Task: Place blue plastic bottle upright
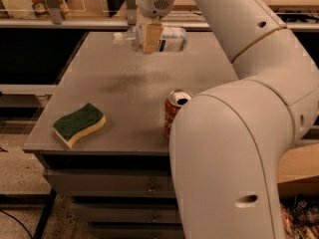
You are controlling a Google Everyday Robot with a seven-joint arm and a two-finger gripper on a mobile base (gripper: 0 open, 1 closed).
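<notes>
- Robot lab or workshop, by the look.
- Grey metal drawer cabinet as bench, centre frame.
- Cluttered shelving upper left; cardboard box lower right.
- White robot arm; gripper top centre, clamping blue plastic bottle.
</notes>
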